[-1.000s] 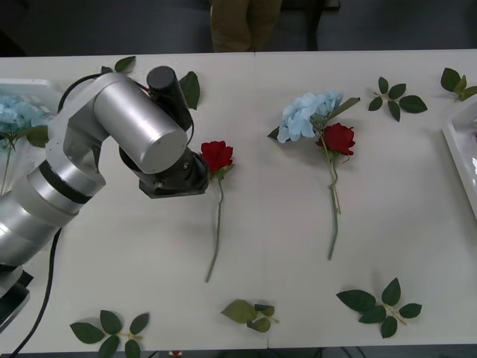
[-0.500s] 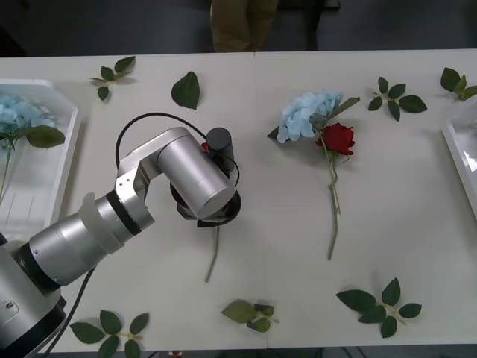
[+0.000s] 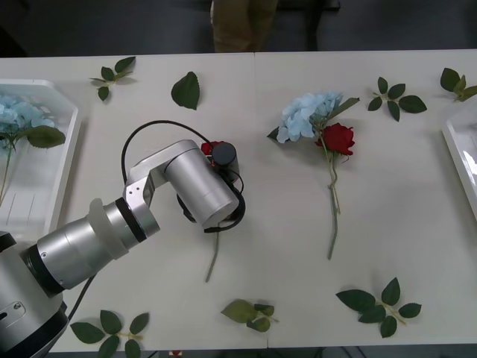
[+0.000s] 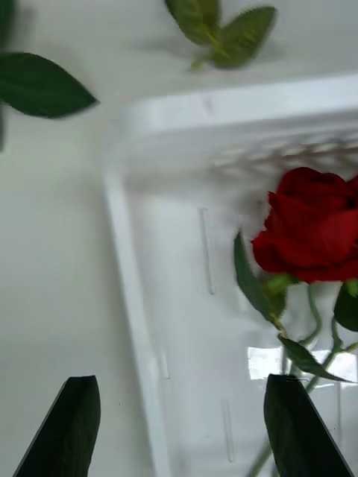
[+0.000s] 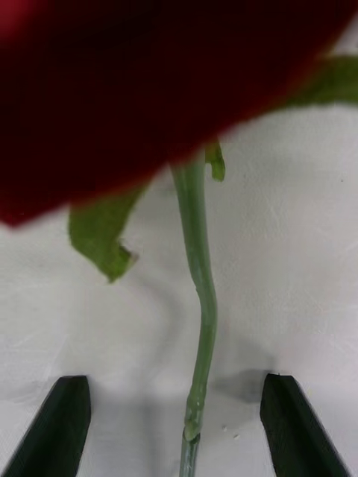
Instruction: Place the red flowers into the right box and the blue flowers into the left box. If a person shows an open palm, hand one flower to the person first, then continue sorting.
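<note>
My left gripper [image 5: 179, 426] is open and low over the table, straddling the thin green stem of a red flower [image 5: 195, 223]; the black fingers [image 5: 56, 425] stand on either side without touching it. In the front view the left arm covers most of that rose [image 3: 208, 148], and its stem shows below the wrist. Another red flower [image 3: 339, 138] lies against a blue flower [image 3: 308, 113] at mid-right. One blue flower [image 3: 13, 113] lies in the left box [image 3: 72, 142]. My right gripper [image 4: 183, 426] hangs open above a corner of the right box [image 4: 131, 268], where a red flower [image 4: 317, 223] lies.
Loose green leaf sprigs are scattered over the white table: at the back [image 3: 185, 89], back right [image 3: 395, 98], front right [image 3: 376, 302] and front middle [image 3: 250, 312]. The right box [image 3: 456, 153] sits at the table's right edge.
The left arm has swung forward and down from beside the rose to right over it, covering most of the head. The other flowers have not moved.
</note>
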Available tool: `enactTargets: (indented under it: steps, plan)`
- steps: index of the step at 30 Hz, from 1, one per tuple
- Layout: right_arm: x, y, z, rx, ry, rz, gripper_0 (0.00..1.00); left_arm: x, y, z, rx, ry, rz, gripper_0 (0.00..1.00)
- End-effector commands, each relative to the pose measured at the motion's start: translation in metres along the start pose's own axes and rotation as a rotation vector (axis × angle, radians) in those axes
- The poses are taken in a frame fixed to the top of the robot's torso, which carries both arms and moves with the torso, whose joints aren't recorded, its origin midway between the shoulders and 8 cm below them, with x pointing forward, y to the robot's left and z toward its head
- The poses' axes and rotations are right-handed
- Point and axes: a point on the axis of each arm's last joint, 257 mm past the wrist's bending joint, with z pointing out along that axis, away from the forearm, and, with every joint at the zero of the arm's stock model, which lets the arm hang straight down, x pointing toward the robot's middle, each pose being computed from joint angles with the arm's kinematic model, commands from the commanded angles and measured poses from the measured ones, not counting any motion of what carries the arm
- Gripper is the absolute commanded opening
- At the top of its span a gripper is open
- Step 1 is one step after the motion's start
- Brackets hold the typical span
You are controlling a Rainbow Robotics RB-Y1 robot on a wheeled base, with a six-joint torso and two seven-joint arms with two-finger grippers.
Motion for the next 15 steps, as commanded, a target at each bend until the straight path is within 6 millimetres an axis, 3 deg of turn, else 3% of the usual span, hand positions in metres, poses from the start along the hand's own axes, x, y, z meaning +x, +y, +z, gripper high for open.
enactTargets:
  steps: [1, 6, 10, 15]
  plan:
    - [-0.035, 0.070, -0.019, -0.106, -0.049, 0.098, 0.63, -0.009, -0.010, 0.000, -0.010, -0.039, 0.019, 0.00]
    - [-0.027, 0.118, -0.011, -0.134, -0.068, 0.135, 0.63, -0.008, -0.010, 0.000, -0.008, -0.037, 0.017, 0.00]
    - [-0.004, 0.152, 0.013, -0.148, -0.105, 0.158, 0.63, -0.008, -0.009, 0.000, -0.010, -0.037, 0.012, 0.00]
    - [0.029, 0.184, 0.036, -0.173, -0.163, 0.157, 0.63, -0.022, 0.019, -0.012, -0.035, -0.019, -0.035, 0.00]
